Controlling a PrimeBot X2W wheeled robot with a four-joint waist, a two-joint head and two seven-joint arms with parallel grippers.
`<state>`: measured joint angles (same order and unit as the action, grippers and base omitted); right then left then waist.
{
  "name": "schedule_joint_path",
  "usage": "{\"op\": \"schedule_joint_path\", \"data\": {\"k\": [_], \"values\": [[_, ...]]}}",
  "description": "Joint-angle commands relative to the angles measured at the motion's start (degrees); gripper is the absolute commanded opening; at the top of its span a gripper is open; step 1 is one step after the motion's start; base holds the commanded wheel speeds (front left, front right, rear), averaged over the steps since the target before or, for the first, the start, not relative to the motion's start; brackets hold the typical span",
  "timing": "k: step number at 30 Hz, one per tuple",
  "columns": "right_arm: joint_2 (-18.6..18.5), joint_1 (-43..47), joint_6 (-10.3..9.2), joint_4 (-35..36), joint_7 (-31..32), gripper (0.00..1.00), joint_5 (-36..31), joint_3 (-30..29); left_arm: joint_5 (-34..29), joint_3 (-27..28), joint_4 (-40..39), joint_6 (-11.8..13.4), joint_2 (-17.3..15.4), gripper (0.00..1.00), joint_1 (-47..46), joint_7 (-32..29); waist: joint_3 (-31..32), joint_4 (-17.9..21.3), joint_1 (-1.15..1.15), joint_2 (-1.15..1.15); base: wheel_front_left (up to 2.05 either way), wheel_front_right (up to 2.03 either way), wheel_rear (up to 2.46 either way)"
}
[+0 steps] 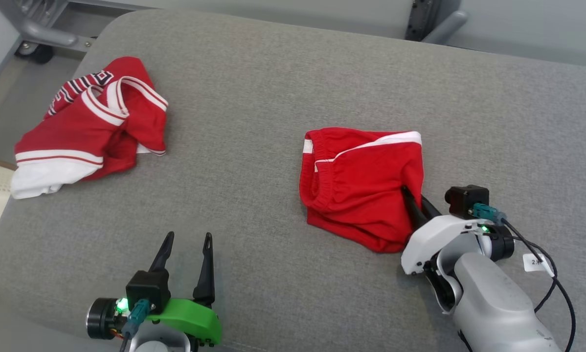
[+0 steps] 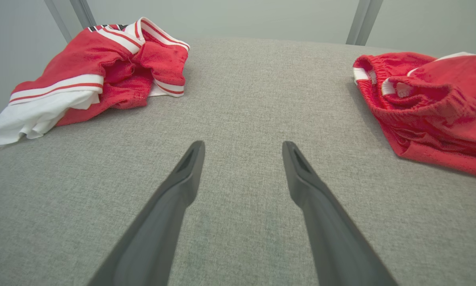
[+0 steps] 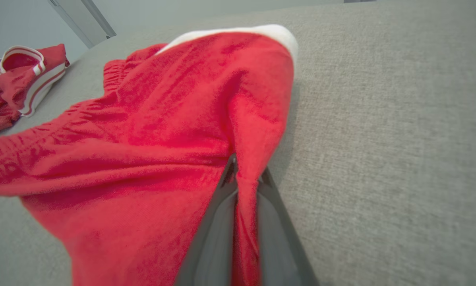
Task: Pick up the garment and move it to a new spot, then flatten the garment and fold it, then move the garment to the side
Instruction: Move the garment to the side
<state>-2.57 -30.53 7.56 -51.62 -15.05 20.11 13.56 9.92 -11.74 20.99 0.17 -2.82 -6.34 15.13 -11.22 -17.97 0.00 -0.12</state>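
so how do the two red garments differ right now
The red shorts lie mid-cushion with a fold pinched in the shut right gripper; the red jersey lies at the far left, untouched. The shorts show an elastic waistband and a white stripe; the jersey has white striped trim, a white panel and dark lettering. Both are red, crumpled and resting on the grey cushion.

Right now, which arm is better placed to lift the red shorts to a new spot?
Right. Its jaws are shut on a fold of the shorts. The left arm's jaws stand open over bare cushion, away from the shorts and the jersey.
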Motion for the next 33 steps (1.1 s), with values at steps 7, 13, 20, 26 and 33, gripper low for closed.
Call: {"op": "schedule_joint_path", "data": {"k": [7, 13, 20, 26, 33], "values": [[-0.58, 3.15, -0.13, 4.03, -0.15, 0.0, -2.34, -1.66, -2.06, 0.97, -0.32, -1.3, -0.17, 1.0, -1.86, 0.02, 2.69, 17.69, 0.0, 0.12, 0.0, 0.0, 0.0], [-0.49, 3.72, -0.12, 5.21, -0.16, 0.0, -1.78, 0.12, -2.69, 0.65, -0.03, -2.19, -0.16, 1.0, -3.23, 0.02, 3.12, 29.54, 0.0, 0.12, 0.0, 0.0, 0.0], [-0.43, 4.01, -0.12, 6.07, -0.18, 0.0, 1.15, 4.21, -4.12, -0.58, -0.23, -3.09, -0.18, 1.0, -5.1, 0.02, 2.44, 42.14, 0.0, 0.12, 0.0, 0.0, 0.0], [-0.42, 3.3, -0.12, 6.59, -0.17, 0.0, 2.47, 6.32, -4.98, -1.22, 0.1, -3.7, -0.2, 1.0, -6.49, 0.02, 0.12, 46.57, 0.0, 0.12, 0.0, 0.0, 0.0], [-1.33, -1.07, -0.12, 5.72, -0.18, 0.0, 1.85, 6.43, -7.19, -0.91, 0.7, -4.39, -0.85, 1.0, -8.26, 0.02, -4.57, 42.0, 0.0, 0.12, 0.0, 0.0, 0.0]]}}
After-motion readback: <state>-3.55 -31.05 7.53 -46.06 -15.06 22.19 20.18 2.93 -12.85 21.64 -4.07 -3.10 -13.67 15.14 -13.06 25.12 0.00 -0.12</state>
